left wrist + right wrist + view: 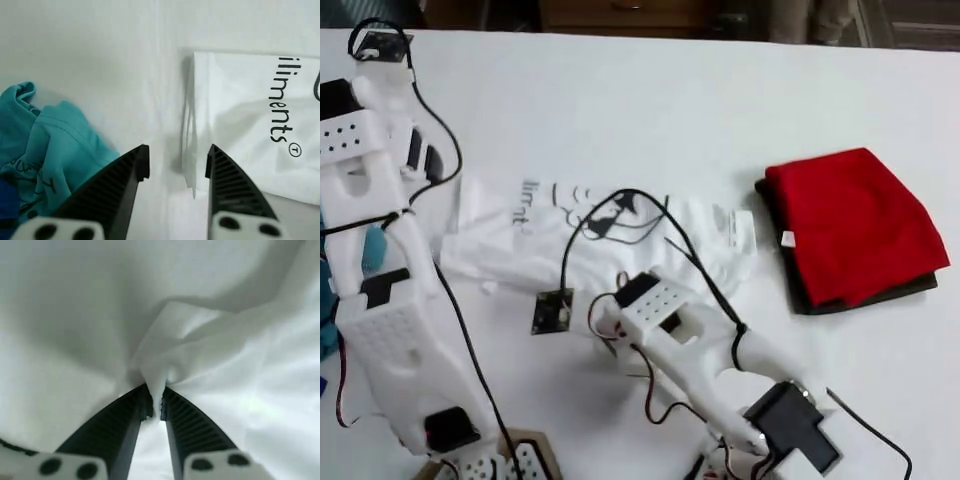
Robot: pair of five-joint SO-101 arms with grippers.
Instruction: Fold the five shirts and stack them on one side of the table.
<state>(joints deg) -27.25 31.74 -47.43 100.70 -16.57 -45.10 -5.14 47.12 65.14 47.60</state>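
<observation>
On your table (620, 90), the white shirt (520, 250) lies spread at centre, right tool (156, 407) clenched on a fold.
A folded red shirt (850, 225) sits on a dark shirt (880, 292) at 3 o'clock; a crumpled teal shirt (55, 145) lies at 9 o'clock. Your left tool (177, 155) hangs released over the table, between teal shirt and white shirt.
</observation>
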